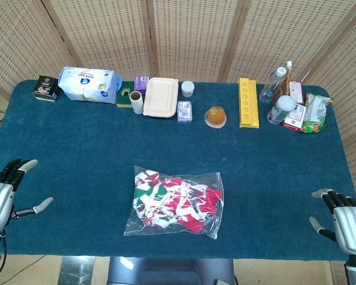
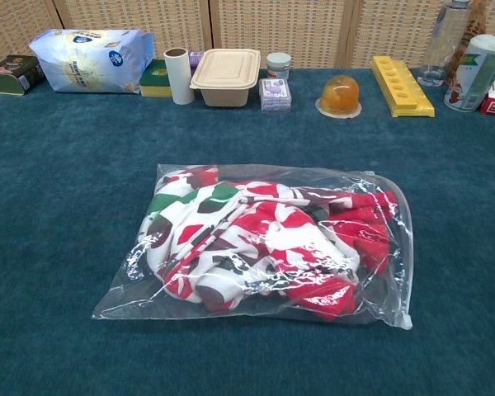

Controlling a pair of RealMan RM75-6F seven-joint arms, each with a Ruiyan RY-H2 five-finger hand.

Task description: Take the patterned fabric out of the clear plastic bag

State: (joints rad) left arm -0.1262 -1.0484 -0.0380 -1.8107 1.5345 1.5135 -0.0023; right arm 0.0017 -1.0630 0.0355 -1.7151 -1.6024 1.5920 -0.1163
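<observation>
A clear plastic bag (image 1: pixel 175 202) lies flat near the table's front middle, with the patterned fabric (image 1: pixel 173 200) bunched inside it in red, white, green and brown. The chest view shows the same bag (image 2: pixel 400 247) and fabric (image 2: pixel 264 239) close up; the bag's short edge runs down its right side. My left hand (image 1: pixel 5 190) hovers at the table's left edge, fingers spread, holding nothing. My right hand (image 1: pixel 343 218) sits at the front right edge, also spread and empty. Both hands are well apart from the bag. Neither hand appears in the chest view.
Along the back edge stand a dark tin (image 1: pixel 46 88), a blue-white packet (image 1: pixel 89 84), a cardboard roll (image 1: pixel 136 101), a beige lidded box (image 1: pixel 161 97), an orange dome (image 1: pixel 215 116), a yellow tray (image 1: pixel 248 102), bottles (image 1: pixel 273 84) and snack packs (image 1: pixel 311 113).
</observation>
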